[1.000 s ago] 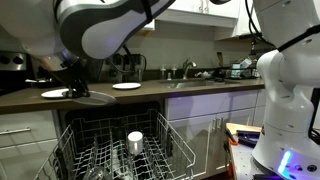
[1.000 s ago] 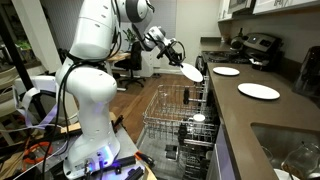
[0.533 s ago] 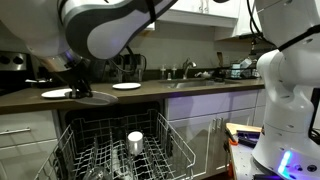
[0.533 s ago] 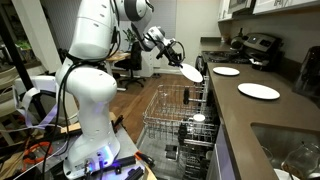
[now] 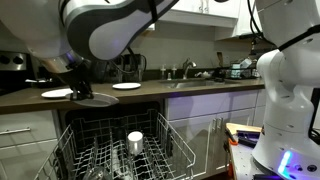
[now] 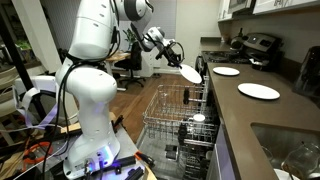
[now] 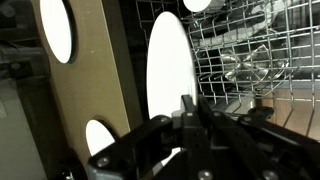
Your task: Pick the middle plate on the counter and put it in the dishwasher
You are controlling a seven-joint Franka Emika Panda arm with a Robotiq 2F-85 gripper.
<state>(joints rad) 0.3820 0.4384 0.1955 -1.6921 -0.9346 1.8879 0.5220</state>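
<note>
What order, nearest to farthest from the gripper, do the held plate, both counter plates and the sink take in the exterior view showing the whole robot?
1. Middle plate, held in the gripper.
2. Far counter plate, deeper in the picture.
3. Near counter plate, mid-counter.
4. Sink, bottom right, closest to camera.

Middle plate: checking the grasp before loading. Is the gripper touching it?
Touching. The wrist view shows the gripper clamped over the lower rim of the middle plate; in an exterior view the plate hangs in mid-air from it.

Kitchen: counter point(image 5: 150, 96), sink point(image 6: 288, 150), dishwasher point(image 5: 105, 150).
</note>
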